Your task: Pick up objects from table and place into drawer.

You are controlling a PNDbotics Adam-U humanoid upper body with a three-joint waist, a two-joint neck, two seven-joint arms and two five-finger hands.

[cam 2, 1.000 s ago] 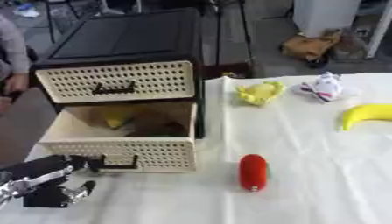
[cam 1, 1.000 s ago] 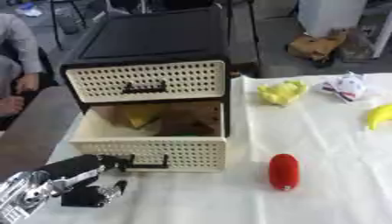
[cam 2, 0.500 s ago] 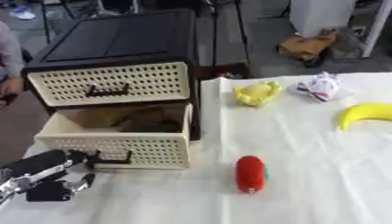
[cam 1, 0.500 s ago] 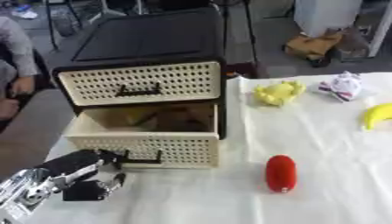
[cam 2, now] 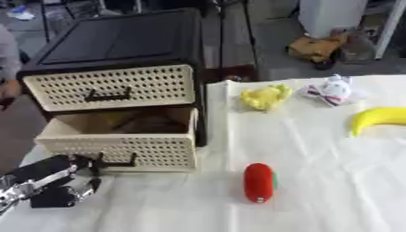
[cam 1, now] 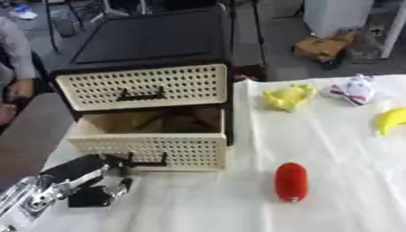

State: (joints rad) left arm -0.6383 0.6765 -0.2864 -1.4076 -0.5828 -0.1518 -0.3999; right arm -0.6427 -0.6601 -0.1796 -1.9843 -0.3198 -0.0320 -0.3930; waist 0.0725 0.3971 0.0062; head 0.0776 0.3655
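A black cabinet (cam 1: 151,41) holds two cream perforated drawers. The upper drawer (cam 1: 142,86) is closed; the lower drawer (cam 1: 147,149) stands part way out, with yellowish and brown things (cam 1: 151,121) dim inside it. My left hand (cam 1: 83,181) is at the lower left, its fingers reaching to the lower drawer's front beside the black handle (cam 1: 147,161), holding nothing. On the white cloth lie a red oblong object (cam 1: 291,181), a yellow soft toy (cam 1: 288,96), a white and red toy (cam 1: 355,89) and a banana (cam 2: 379,118). My right hand does not show.
The white cloth (cam 1: 333,154) covers the table to the right of the cabinet. A person's arm (cam 1: 16,68) shows at the left edge. Beyond the table, a brown bag (cam 1: 325,45) and furniture legs stand on the floor.
The lower drawer has slid further into the cabinet, and my left hand has followed its front inward. The view has shifted slightly; the objects on the cloth lie as before.
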